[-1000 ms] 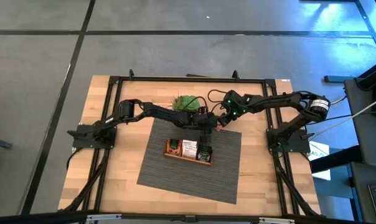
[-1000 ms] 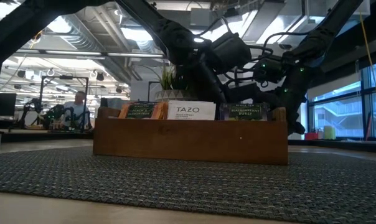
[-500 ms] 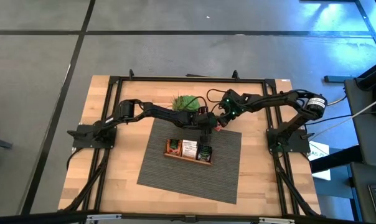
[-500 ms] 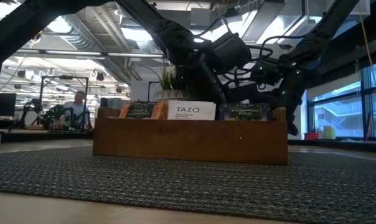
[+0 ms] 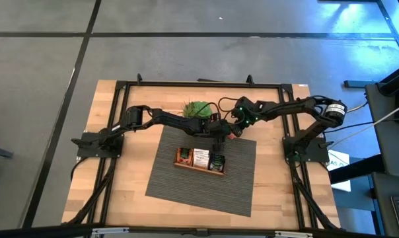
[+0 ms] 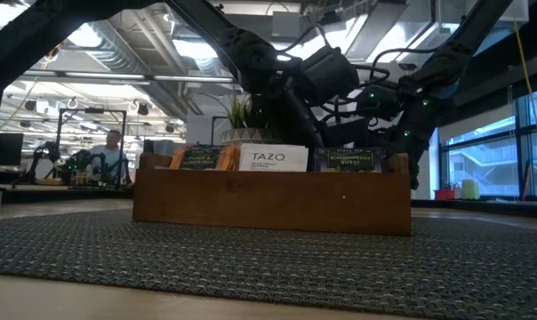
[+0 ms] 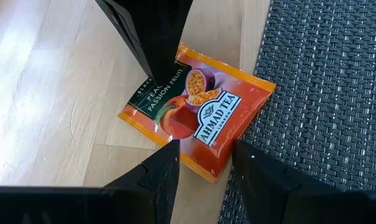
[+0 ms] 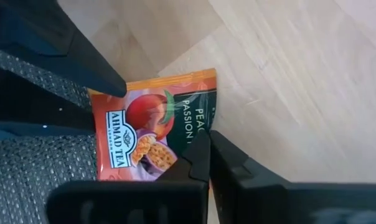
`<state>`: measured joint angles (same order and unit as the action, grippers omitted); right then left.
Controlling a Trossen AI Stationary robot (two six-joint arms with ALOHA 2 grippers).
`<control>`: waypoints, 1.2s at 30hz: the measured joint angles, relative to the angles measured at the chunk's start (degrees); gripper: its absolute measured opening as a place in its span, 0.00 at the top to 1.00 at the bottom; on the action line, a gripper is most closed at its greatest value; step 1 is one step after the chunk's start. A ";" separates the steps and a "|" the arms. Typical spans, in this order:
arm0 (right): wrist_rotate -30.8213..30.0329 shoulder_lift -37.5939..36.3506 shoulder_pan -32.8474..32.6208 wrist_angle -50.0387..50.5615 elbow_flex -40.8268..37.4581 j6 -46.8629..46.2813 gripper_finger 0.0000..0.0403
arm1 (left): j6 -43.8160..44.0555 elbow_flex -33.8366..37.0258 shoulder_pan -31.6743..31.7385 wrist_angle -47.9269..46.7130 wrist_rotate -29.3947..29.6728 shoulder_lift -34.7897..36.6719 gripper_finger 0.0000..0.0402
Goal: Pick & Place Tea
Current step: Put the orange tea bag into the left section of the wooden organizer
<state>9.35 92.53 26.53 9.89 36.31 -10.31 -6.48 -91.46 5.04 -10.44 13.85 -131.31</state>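
An orange-red tea sachet lies flat at the far edge of the woven mat, partly on the mat and partly on bare wood. My right gripper comes from the far right and is shut at the sachet's dark green edge. My left gripper reaches in from the left and stands open. Its two fingers flank the sachet's opposite corner; I cannot tell whether they touch it. In the high view the sachet shows as a small orange spot between the two hands. My right gripper has its shut fingertips on the sachet's dark green printed edge, on the wood side. The fingers slant down from above and from the table's far right. The sachet still lies flat, one part on wood and one on the mat.
A long wooden tray with three compartments holding upright sachets stands on the mat just nearer than the hands. A potted green plant stands at the far side beside my left arm. Bare mat lies in front of the tray.
My right hand has rolled a little about the line it points along, above the sachet. The sachet lies where it was.
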 joint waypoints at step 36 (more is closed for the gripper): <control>-16.97 -32.52 -16.16 22.74 18.92 -11.01 1.00 | 11.07 11.01 6.84 -6.13 -9.33 45.60 0.63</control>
<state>-7.61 60.01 10.37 32.63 55.23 -21.32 4.59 -80.45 11.88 -16.57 4.52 -85.71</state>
